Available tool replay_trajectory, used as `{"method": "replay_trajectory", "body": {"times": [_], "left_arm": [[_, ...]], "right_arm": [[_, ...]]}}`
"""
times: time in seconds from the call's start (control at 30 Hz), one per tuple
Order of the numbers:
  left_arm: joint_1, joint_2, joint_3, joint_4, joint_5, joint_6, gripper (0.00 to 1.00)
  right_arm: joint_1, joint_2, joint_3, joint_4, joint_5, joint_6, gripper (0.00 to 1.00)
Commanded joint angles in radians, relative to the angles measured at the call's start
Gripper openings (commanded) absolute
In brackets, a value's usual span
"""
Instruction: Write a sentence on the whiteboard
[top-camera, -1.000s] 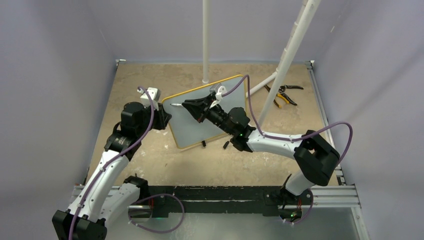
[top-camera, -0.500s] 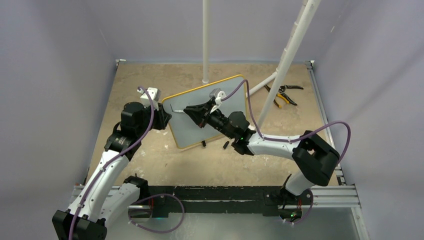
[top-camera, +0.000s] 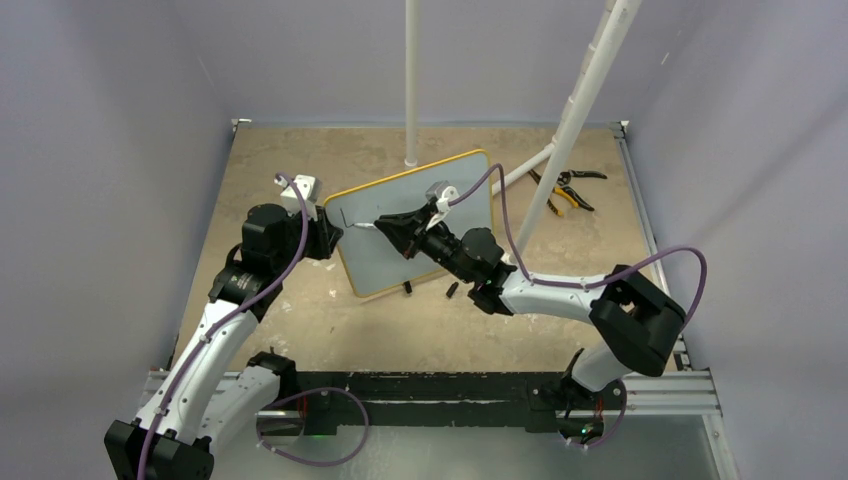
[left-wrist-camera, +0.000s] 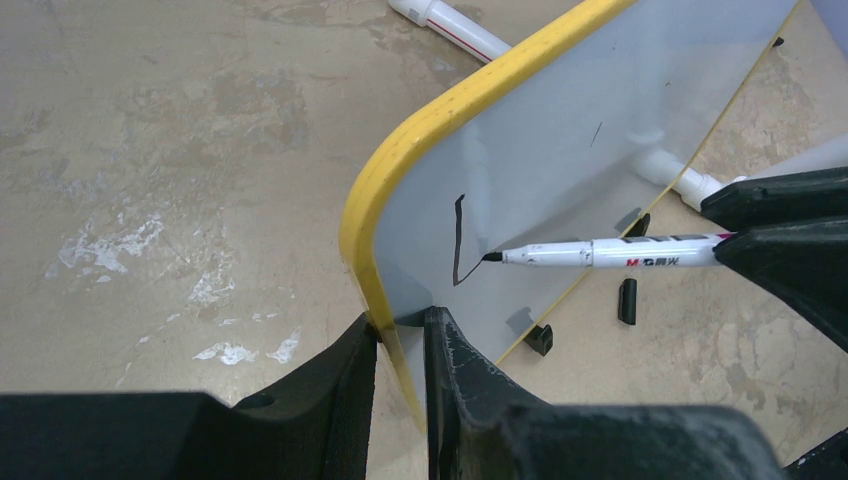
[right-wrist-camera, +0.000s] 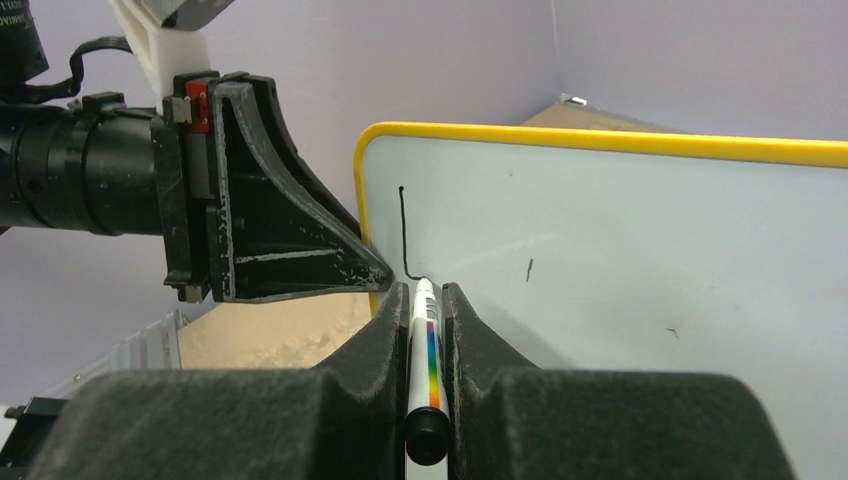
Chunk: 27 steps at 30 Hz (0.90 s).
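Observation:
The whiteboard (top-camera: 440, 190), pale grey with a yellow frame, stands tilted on the table. My left gripper (top-camera: 330, 232) is shut on its left edge, one finger on each side of the frame (left-wrist-camera: 385, 190). My right gripper (top-camera: 385, 226) is shut on a white marker (right-wrist-camera: 424, 330) with a rainbow stripe. The marker (left-wrist-camera: 600, 252) has its black tip touching the board at the lower end of a black L-shaped stroke (left-wrist-camera: 458, 240), near the left edge. The stroke (right-wrist-camera: 403, 232) also shows in the right wrist view, on the whiteboard (right-wrist-camera: 640, 230).
A black marker cap (left-wrist-camera: 627, 300) lies on the table by the board's black feet (left-wrist-camera: 539, 339). Yellow-handled pliers (top-camera: 562, 190) lie at the back right. Two white poles (top-camera: 411, 80) (top-camera: 570, 120) rise behind the board. Purple walls enclose the table.
My right gripper has moved the marker down the board, then slightly right, drawing a black vertical stroke with a short foot. The left gripper and the board have stayed still.

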Motion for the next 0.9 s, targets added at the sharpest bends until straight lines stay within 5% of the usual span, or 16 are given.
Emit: {"method": "replay_trajectory", "body": {"times": [0.0,0.23,0.87], "left_arm": [[0.006,-0.006,0.001,0.040,0.011,0.000,0.13],[0.006,-0.005,0.000,0.040,0.012,0.000,0.13],[0.006,-0.006,-0.001,0.042,0.016,0.003,0.12]], "right_arm": [[-0.002,-0.050,-0.015,0.032,0.067,-0.012,0.00],[-0.002,-0.078,-0.023,0.073,-0.004,-0.007,0.00],[-0.002,-0.033,0.018,0.089,0.093,-0.018,0.00]]}}
